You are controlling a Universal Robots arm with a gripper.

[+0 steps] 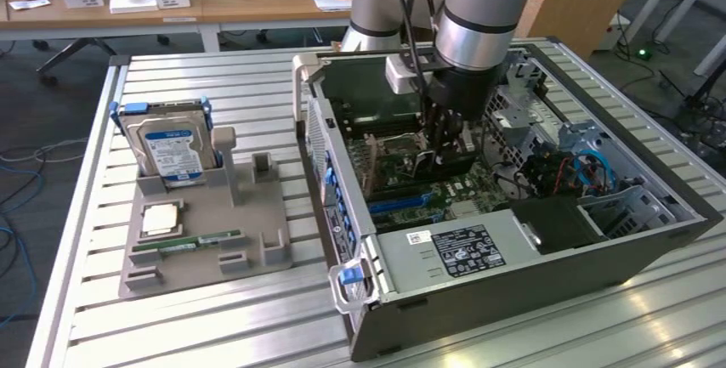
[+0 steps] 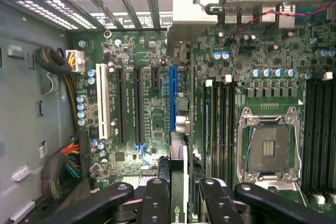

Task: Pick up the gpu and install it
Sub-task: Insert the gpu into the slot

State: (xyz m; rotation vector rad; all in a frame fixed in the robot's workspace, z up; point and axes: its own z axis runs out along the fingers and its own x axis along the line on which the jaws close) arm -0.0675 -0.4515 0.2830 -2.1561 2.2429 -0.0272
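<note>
My gripper point(image 1: 446, 140) reaches down into the open computer case point(image 1: 635, 240), over the motherboard point(image 2: 147, 77). It is shut on the gpu point(image 2: 178, 163), a thin dark card seen edge-on between the black fingers point(image 2: 157, 200) in the wrist view. The card hangs upright and lines up with the long blue slot point(image 2: 172, 98), just above its near end. I cannot tell whether its edge touches the slot. In the exterior view the gpu point(image 1: 440, 164) is a dark shape under the fingers, partly hidden by them.
Black and white expansion slots point(image 2: 123, 103) lie beside the blue one, with the CPU socket point(image 2: 269, 148) and memory slots point(image 2: 223, 114) on the other side. Cable bundles point(image 2: 68, 166) crowd the case wall. A grey tray point(image 1: 261, 215) on the exterior view's left holds a hard drive point(image 1: 170, 143) and a green memory stick point(image 1: 187, 242).
</note>
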